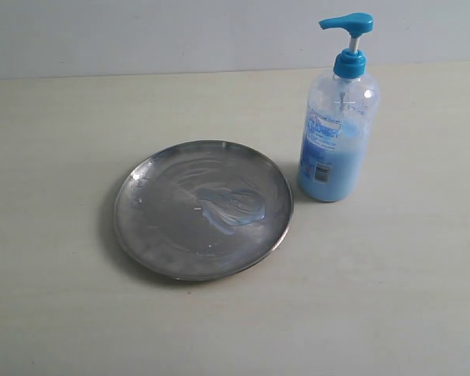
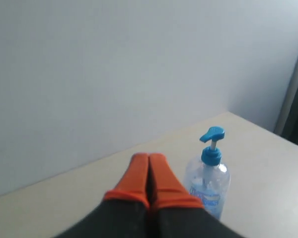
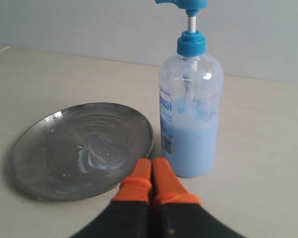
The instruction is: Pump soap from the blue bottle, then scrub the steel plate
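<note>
Both grippers are pressed together and hold nothing: the left gripper (image 2: 149, 162) hangs above the table with the bottle ahead of it, and the right gripper (image 3: 151, 166) hangs lower, off to the right and back from the bottle and the plate. Across the pale table (image 1: 63, 313), the steel plate (image 1: 160, 192) lies flat near the middle. The blue bottle (image 1: 334, 149) stands upright just beside its rim, pump head up. A glossy smear of soap (image 1: 229, 205) lies at the plate's centre, so I judge scrubbing is finished. I see no sponge. I'd keep both grippers clear of the plate and the bottle.
</note>
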You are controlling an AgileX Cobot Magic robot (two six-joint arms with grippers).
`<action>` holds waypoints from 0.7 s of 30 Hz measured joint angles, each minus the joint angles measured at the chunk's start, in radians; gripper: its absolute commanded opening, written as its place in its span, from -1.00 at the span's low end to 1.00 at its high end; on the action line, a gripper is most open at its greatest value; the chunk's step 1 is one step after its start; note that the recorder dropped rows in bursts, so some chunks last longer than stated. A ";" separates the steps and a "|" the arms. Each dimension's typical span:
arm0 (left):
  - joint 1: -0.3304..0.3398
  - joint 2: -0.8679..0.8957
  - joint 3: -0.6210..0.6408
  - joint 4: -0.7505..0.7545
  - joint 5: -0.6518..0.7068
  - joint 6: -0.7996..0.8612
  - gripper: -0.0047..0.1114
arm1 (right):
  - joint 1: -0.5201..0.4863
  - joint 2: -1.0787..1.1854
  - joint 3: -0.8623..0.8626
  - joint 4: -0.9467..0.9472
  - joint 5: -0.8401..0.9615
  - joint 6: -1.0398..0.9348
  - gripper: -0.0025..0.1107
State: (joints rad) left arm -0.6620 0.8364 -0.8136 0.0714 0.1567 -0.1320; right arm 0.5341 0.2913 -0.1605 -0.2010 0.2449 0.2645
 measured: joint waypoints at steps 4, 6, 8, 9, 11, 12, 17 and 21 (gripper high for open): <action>0.000 -0.093 0.000 0.000 0.000 0.000 -0.90 | 0.000 0.000 0.000 0.000 0.000 0.000 -0.96; 0.000 -0.137 0.000 0.000 0.000 0.000 -0.90 | 0.000 0.000 0.000 0.000 0.000 0.000 -0.96; 0.003 -0.181 0.010 0.000 -0.012 0.000 -0.90 | 0.000 0.000 0.000 0.000 0.000 0.000 -0.96; 0.003 -0.199 0.020 0.000 -0.021 0.000 -0.90 | 0.000 0.000 0.000 0.000 0.000 0.000 -0.96; 0.003 -0.241 0.058 0.000 -0.030 0.000 -0.90 | 0.000 0.000 0.000 0.000 0.000 0.000 -0.96; 0.003 -0.264 0.082 0.000 -0.033 0.000 -0.90 | 0.000 0.000 0.000 0.000 0.000 0.000 -0.96; 0.003 -0.373 0.202 0.000 -0.026 0.000 -0.90 | 0.000 0.000 0.000 0.000 0.000 0.000 -0.96; 0.003 -0.446 0.287 0.000 -0.024 0.000 -0.90 | 0.000 0.000 0.000 0.002 0.000 0.000 -0.96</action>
State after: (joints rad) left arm -0.6590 0.3903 -0.5268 0.0714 0.1329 -0.1320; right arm 0.5341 0.2913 -0.1605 -0.1989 0.2449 0.2645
